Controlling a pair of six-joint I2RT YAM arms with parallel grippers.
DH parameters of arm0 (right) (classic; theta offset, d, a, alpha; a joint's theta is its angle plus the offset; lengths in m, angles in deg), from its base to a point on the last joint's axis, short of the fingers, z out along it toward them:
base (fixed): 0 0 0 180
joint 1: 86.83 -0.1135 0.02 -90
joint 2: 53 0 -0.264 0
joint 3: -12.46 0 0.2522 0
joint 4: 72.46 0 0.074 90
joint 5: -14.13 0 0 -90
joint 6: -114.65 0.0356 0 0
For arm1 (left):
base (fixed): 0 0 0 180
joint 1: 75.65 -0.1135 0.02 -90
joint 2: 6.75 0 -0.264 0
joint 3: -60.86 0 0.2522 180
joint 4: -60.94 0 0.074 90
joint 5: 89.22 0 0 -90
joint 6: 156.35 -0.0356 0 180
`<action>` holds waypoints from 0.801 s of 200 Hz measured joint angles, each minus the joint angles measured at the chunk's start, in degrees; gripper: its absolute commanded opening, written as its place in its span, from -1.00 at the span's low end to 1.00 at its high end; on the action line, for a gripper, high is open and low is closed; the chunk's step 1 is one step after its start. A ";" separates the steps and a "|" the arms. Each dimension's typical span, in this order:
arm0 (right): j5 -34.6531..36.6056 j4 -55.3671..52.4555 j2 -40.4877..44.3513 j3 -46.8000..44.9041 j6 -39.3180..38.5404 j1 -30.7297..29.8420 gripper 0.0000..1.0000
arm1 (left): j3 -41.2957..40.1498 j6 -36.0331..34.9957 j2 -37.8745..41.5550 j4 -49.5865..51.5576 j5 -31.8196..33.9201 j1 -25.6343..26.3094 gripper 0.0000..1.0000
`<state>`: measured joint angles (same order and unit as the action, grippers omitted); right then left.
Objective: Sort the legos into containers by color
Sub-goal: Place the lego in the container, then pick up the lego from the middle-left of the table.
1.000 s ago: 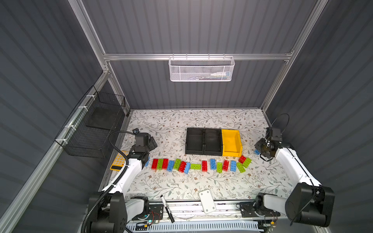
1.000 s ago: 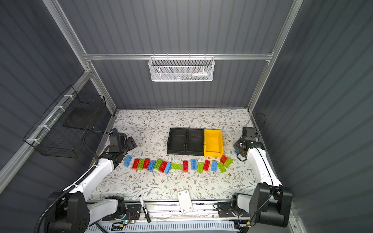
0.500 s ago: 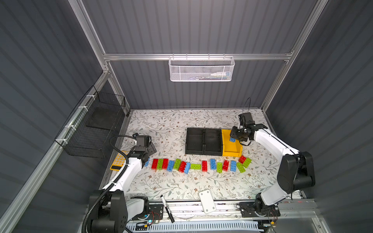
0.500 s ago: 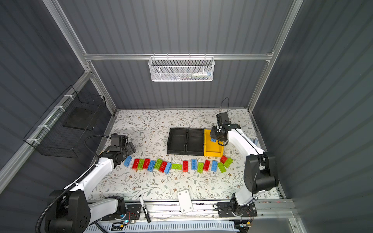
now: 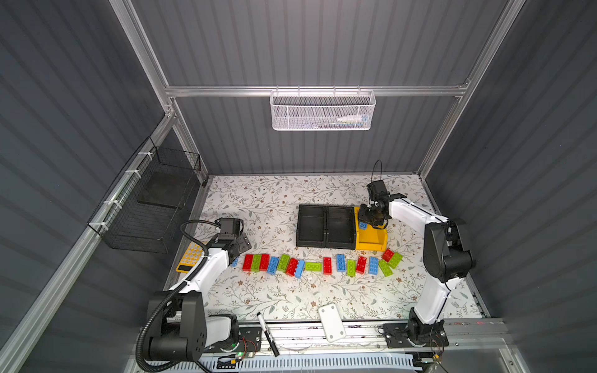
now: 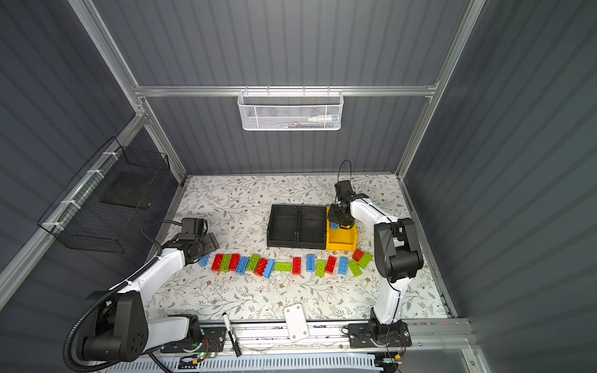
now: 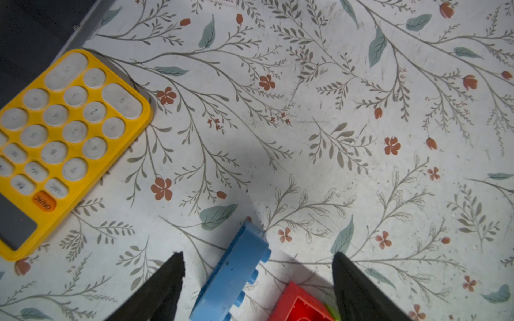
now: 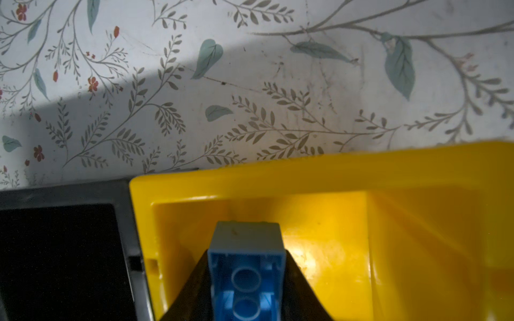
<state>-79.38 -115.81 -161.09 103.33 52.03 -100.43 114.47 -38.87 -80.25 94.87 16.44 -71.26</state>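
Step in hand: drop-off of one blue brick; sorting barely begun, by my reading. The floral-print desk point(image 5: 274, 300) lies below both pincers. A bright yellow plastic bin point(image 8: 417, 172), open-topped, sits directly under the right pincer point(image 8: 246, 258), which clasps a light blue studded plastic brick point(image 8: 247, 244) by both flanks, hollow underside showing. Next move calls for parting the jaws so it falls inside. Meanwhile the left pincer point(image 7: 257, 255) gapes wide; a second light blue brick point(image 7: 233, 278) lies between its fingers, untouched.

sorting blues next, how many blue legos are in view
6 blue legos: five in the row, leftmost inside the open left gripper. One sits in the right gripper above the yellow bin. None looks hidden.
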 measured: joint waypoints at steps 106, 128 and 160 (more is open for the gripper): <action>0.90 1.53 9.11 -2.12 -0.44 2.73 0.06 | -0.04 -0.02 -1.90 0.00 -2.27 0.00 0.62; 0.90 2.36 11.52 -2.84 -0.44 4.00 0.06 | -0.04 -0.02 -1.90 0.15 -2.27 0.00 0.60; 0.74 3.06 12.09 -4.22 -0.33 4.76 0.06 | -0.04 0.15 -2.47 0.81 -2.23 0.00 0.57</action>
<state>-78.64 -112.75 -149.01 99.11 51.70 -95.67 114.43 -38.71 -82.72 95.67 14.21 -71.26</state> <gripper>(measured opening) 0.530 0.791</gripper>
